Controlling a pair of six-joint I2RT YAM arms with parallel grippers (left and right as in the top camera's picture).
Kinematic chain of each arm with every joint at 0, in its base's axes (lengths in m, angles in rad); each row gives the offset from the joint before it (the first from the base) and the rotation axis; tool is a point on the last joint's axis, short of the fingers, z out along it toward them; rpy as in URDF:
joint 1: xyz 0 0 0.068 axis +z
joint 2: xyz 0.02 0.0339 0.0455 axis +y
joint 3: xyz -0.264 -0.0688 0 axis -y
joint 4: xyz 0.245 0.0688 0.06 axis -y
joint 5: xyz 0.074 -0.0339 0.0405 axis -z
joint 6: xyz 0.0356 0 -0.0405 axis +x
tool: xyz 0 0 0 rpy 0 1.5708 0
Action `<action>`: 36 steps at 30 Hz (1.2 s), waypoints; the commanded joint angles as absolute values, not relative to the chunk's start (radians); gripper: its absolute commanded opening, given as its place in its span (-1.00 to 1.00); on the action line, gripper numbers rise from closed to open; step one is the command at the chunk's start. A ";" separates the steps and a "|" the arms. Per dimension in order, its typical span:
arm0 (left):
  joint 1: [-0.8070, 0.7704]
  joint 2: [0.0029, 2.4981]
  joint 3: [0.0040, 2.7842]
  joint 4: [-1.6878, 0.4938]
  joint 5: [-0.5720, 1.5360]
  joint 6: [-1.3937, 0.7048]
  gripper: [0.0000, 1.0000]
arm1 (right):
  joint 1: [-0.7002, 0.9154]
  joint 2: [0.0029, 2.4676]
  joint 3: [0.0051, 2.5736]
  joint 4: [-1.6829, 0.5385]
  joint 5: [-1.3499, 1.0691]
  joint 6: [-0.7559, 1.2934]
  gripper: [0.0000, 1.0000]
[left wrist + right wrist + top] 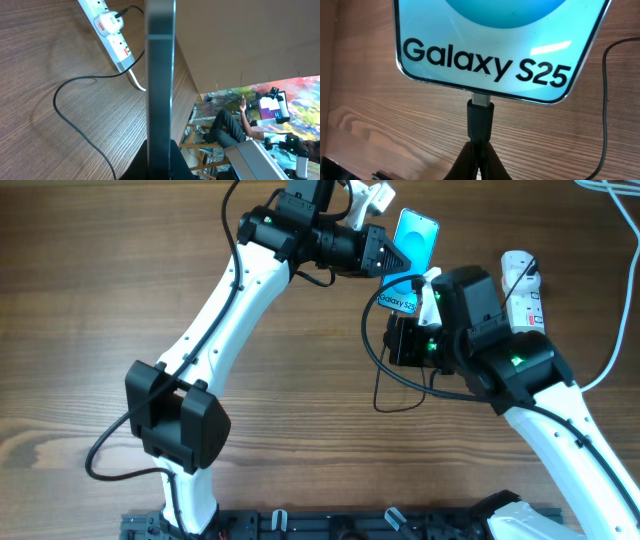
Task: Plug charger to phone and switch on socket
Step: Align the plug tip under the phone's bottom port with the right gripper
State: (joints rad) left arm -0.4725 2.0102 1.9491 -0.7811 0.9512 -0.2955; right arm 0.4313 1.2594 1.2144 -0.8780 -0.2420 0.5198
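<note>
step in hand: seating the charger's plug tip (pixel 480 120) in the phone (pixel 485 40). the right claw (pixel 479 162) is clamped tight on the plug tip, lower middle of the right wrist view, with the tip up at the port in the phone's bottom edge. a sliver of bare metal shows between the black tip and the phone, so i judge it's not fully home. the left claw (pixel 159 152) is clamped on the phone, holding it edge-on up the middle of the left wrist view, off the worktop (pixel 100 300). in the overhead view the phone sits upper middle, between the two claws.

doing it well: push straight along the phone's long axis with the tip square to the port and no twist. the left claw has to brace so the phone doesn't slide in its grip. stop when the metal is gone. the black cable (pixel 75 85) loops loose on the worktop, so keep it slack and unsnagged.

the socket (pixel 522 290) is at the right edge of the overhead view, apart from both claws. a white plug (pixel 107 22) with a black lead sits in it. can't tell if it's switched on, and pressing the switch will need a free claw.

writing: phone screen reads "galaxy s25", black on pale blue. the socket's red marks are too small to read. no other brand legible.
</note>
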 commanded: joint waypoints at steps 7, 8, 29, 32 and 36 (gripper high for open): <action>-0.475 1.978 1.950 -0.781 0.998 -0.292 -0.92 | 0.434 1.264 1.230 -0.868 -0.226 0.527 -0.91; -0.475 1.978 1.950 -0.781 0.998 -0.292 -0.92 | 0.434 1.264 1.230 -0.867 -0.226 0.527 -0.91; -0.475 1.978 1.950 -0.806 0.998 -0.295 -0.92 | 0.434 1.264 1.230 -0.859 -0.226 0.549 -0.91; -0.475 1.978 1.950 -0.812 0.998 -0.295 -0.92 | 0.434 1.264 1.230 -0.857 -0.225 0.549 -0.92; -0.475 1.978 1.950 -0.810 0.998 -0.295 -0.92 | 0.432 1.264 1.230 -0.862 -0.243 0.550 -0.91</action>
State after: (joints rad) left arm -0.4725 2.0102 1.9491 -0.8146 0.9516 -0.2974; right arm 0.4351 1.2594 1.2144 -0.8658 -0.2420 0.5381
